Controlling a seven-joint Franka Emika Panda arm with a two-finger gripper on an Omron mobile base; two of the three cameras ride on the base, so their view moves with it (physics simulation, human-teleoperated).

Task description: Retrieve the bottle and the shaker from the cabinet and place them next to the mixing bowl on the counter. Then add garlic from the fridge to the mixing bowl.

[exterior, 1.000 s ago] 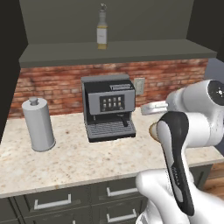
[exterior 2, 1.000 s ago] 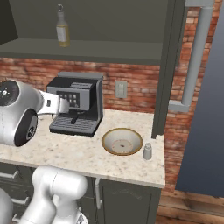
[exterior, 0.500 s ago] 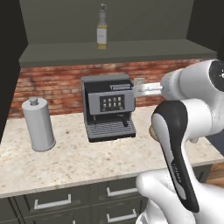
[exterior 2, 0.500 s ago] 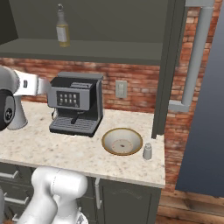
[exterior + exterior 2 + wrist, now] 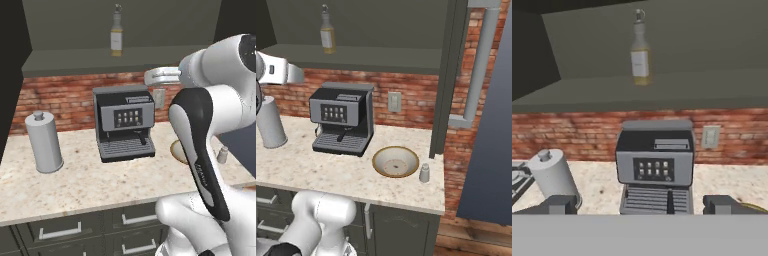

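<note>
Paper towel roll (image 5: 44, 142) is standing upright at the left end of the counter (image 5: 85, 182), well left of the coffee machine. In the hand view it is sitting low left (image 5: 552, 175), just above the left finger tip.

Bottle (image 5: 116, 35) is standing upright on the open cabinet shelf (image 5: 75, 62), toward the back, directly above the coffee machine. Yellowish liquid, pale label, dark cap. Same spot in the right base view (image 5: 327, 31) and in the hand view (image 5: 640, 52), where it is sitting up top, about midway across. Nothing is touching it.

Coffee machine (image 5: 125, 122) is sitting on the counter against the brick wall (image 5: 60, 97), drip tray facing forward, button panel on the front. A wall outlet (image 5: 394, 102) is showing just right of it.

Gripper (image 5: 640, 205) is hanging in the air at about shelf-edge height, looking level at the coffee machine and the shelf; jaws are standing wide apart, released, gripping nothing. Both finger tips (image 5: 558, 204) are showing spread at the bottom of the hand view. Well short of the bottle.

Mixing bowl (image 5: 395, 161) is sitting on the counter right of the coffee machine, tan rim, pale inside. Shaker (image 5: 424, 173) is standing upright just beside the bowl on its right, near the counter's right end; whether the two are touching, can't tell. Left base view is catching the shaker (image 5: 222, 154) past the arm.
</note>
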